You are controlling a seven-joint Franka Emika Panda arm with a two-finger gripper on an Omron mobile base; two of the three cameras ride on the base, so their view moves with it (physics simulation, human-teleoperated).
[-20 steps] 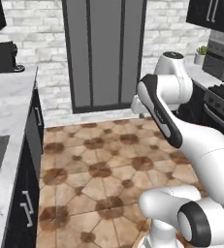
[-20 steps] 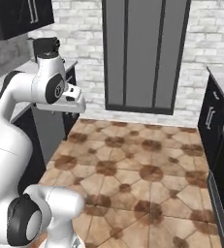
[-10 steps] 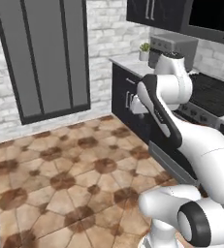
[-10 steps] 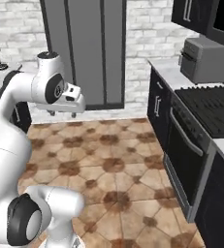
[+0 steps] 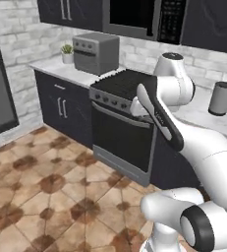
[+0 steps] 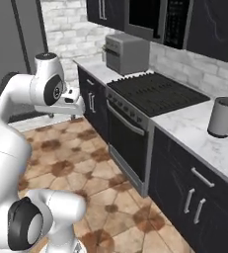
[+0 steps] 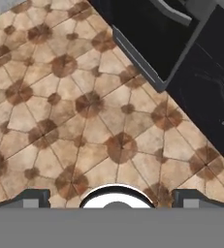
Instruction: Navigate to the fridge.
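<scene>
The fridge is out of view. My gripper (image 7: 111, 199) hangs over the brown tiled floor (image 7: 84, 111) and is open: its two dark fingertips (image 7: 33, 198) stand far apart with nothing between them. In the right base view the gripper (image 6: 71, 109) sits at the end of the folded arm, in front of the dark base cabinets, pointing down. The arm stays tucked close to the base in the left base view.
A black oven with stovetop (image 5: 122, 135) stands straight ahead between dark base cabinets (image 5: 63, 106). On the counter are a grey toaster oven (image 5: 95, 51), a small plant (image 5: 67, 50) and a grey kettle (image 6: 221, 116). A tall dark-grey panelled cabinet (image 6: 7, 44) is at the left. Open floor (image 5: 31, 187) lies left of the oven.
The whole picture has swung to the right, so the base has turned. The panelled cabinet slid to the left edge and the oven and counter came into view. The arm's pose is unchanged.
</scene>
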